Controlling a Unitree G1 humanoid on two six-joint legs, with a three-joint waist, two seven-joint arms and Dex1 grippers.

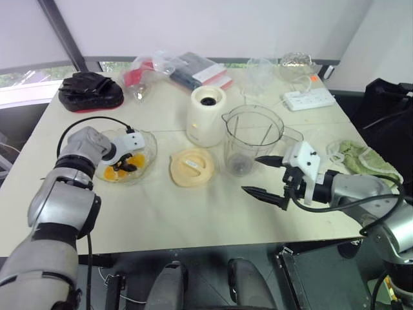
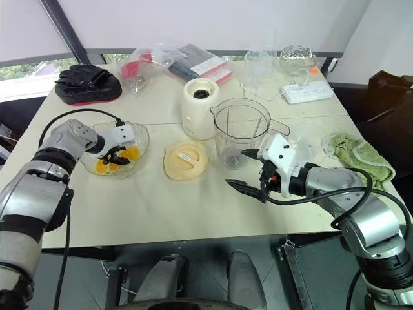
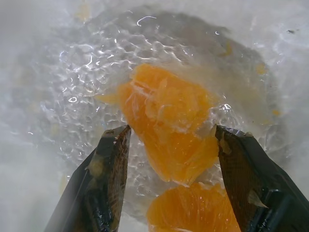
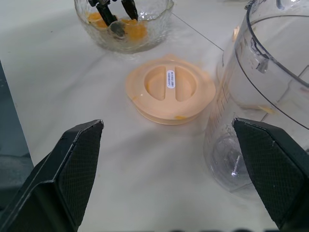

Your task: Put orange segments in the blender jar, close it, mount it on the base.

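Left end effector (image 1: 126, 163) dips into the crinkled bowl (image 1: 147, 140) near the desk's (image 1: 193, 213) left edge, beside the lid (image 1: 191, 166); the blender jar (image 1: 251, 139) and base (image 1: 206, 116) stand mid-desk. Right end effector (image 1: 264, 175) hovers wide open over bare desk before the jar. Left wrist view: fingers (image 3: 108, 169) part-open, straddling the orange segments (image 3: 171, 125) without squeezing. Right wrist view: lid on the desk between jar and bowl.
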